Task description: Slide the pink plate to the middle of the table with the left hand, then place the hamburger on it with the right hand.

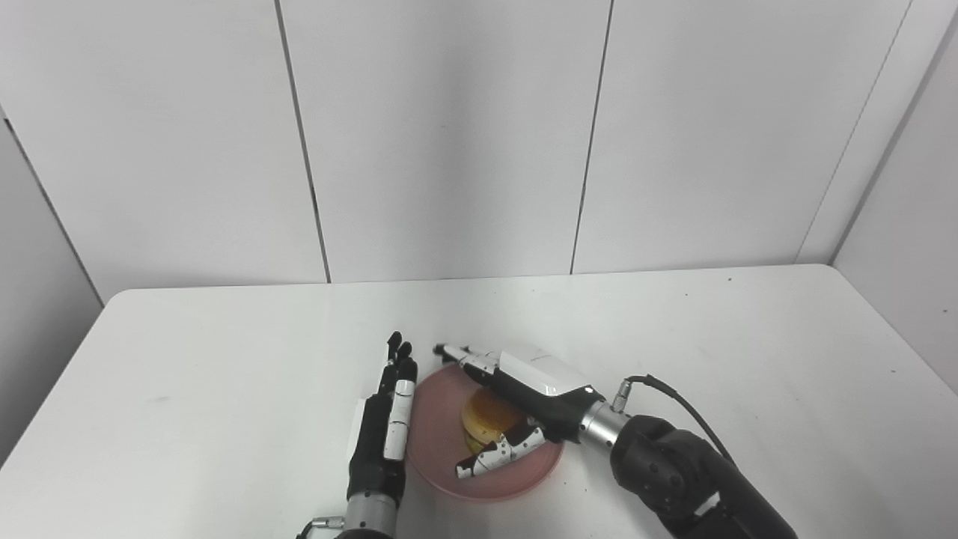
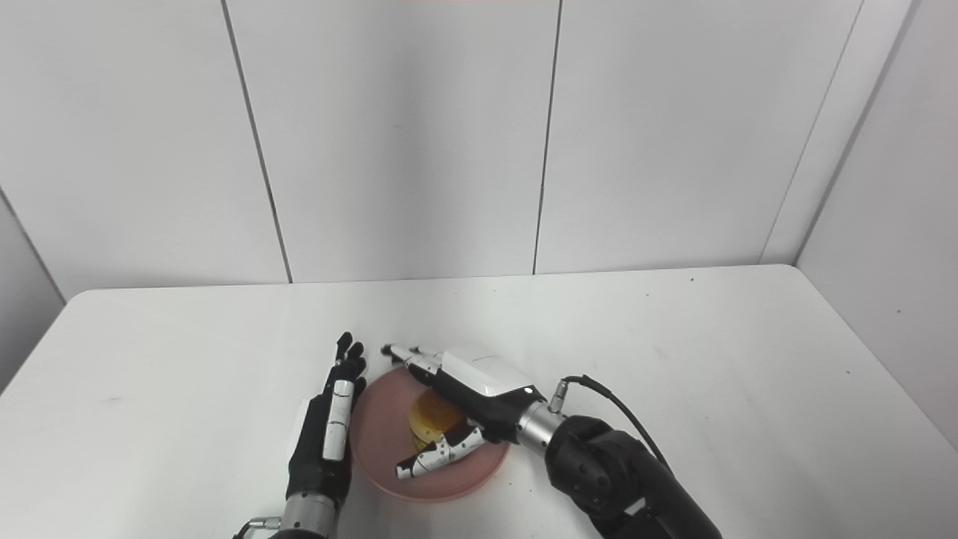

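The pink plate (image 1: 436,443) lies on the white table (image 1: 224,389), near its front edge and about mid-width. The hamburger (image 1: 488,421) sits on the plate. My right hand (image 1: 528,389) hovers over the plate and the hamburger, with its fingers stretched out past the far side of the bun and its thumb on the near side. It looks open, not clamped on the bun. My left hand (image 1: 385,427) is on its edge and open, fingers straight, right against the plate's left rim. It holds nothing.
The white table meets grey wall panels (image 1: 449,150) at the back. A black cable (image 1: 673,397) loops off my right wrist. Bare tabletop stretches to the left, right and far side of the plate.
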Available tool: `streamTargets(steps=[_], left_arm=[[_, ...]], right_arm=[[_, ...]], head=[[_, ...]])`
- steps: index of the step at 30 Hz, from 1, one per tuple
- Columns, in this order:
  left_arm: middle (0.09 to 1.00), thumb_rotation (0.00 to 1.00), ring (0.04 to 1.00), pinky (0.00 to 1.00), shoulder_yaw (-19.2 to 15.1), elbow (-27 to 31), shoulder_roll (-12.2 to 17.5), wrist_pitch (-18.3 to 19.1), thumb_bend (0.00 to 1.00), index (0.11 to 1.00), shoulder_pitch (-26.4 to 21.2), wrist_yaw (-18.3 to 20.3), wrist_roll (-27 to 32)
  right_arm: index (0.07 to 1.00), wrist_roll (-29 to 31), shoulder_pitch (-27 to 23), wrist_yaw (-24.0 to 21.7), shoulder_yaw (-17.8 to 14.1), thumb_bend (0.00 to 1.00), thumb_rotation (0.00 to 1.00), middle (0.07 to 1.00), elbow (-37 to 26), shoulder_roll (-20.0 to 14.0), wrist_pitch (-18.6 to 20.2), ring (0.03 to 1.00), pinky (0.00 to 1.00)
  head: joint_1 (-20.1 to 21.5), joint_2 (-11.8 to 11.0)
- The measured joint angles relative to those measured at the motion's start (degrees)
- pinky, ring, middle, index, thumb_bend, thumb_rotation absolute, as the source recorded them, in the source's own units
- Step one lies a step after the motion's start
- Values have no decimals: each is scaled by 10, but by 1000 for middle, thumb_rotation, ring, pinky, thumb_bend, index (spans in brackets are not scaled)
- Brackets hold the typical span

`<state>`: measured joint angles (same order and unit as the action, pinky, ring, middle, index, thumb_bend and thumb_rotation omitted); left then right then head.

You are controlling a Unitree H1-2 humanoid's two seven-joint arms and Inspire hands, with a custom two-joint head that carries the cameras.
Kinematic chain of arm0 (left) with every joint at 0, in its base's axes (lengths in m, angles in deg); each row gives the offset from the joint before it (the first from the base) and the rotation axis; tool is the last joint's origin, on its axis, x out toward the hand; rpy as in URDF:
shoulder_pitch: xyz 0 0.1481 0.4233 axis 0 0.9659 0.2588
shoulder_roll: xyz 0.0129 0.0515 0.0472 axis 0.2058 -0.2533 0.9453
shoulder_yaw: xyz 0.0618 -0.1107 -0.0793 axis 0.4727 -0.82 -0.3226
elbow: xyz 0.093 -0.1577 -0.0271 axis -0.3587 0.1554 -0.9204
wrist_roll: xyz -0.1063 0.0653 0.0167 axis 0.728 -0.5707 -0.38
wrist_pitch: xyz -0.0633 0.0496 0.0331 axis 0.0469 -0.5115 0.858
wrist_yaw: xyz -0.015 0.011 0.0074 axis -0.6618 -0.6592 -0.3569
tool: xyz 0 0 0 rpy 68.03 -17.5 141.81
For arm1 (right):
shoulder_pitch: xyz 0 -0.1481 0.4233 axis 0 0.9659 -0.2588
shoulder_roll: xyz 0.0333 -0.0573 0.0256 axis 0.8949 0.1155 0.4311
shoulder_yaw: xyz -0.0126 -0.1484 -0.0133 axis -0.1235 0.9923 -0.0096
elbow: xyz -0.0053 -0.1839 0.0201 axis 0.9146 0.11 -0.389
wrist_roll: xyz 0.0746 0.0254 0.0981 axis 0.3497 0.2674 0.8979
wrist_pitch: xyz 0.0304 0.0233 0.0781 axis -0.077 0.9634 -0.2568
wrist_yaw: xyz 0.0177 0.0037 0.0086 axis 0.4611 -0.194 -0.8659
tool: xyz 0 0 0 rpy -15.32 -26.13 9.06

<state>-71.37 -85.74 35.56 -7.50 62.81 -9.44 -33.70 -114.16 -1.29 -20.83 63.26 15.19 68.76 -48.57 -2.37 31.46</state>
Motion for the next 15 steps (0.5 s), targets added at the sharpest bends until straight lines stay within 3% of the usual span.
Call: streamTargets(steps=[6, 7, 9, 12, 15], left_arm=[[1000, 1000, 1000, 1000, 0, 6, 0, 9, 764, 1000, 2, 0, 2], [1000, 1000, 1000, 1000, 0, 6, 0, 10, 764, 1000, 3, 0, 3], [1000, 1000, 1000, 1000, -2, 7, 0, 11, 761, 1000, 3, 0, 9], [1000, 1000, 1000, 1000, -5, 8, 1, 10, 777, 1000, 4, 0, 14], [1000, 1000, 1000, 1000, -4, 8, 1, 9, 782, 1000, 4, 0, 15]], right_arm=[[1000, 22, 32, 40, -46, 796, 636, 1000, -23, 14, -3, 1000, 959], [1000, 28, 40, 52, -57, 814, 704, 1000, -22, 18, -4, 1000, 889], [1000, 42, 62, 103, -90, 833, 765, 1000, -12, 36, -35, 1000, 862], [1000, 64, 80, 175, -130, 856, 859, 1000, 38, 61, -88, 1000, 923], [1000, 85, 93, 214, -156, 820, 931, 1000, 74, 78, -107, 1000, 987]], head=[[3, 0], [2, 0], [2, 2], [3, 3], [4, 4]])
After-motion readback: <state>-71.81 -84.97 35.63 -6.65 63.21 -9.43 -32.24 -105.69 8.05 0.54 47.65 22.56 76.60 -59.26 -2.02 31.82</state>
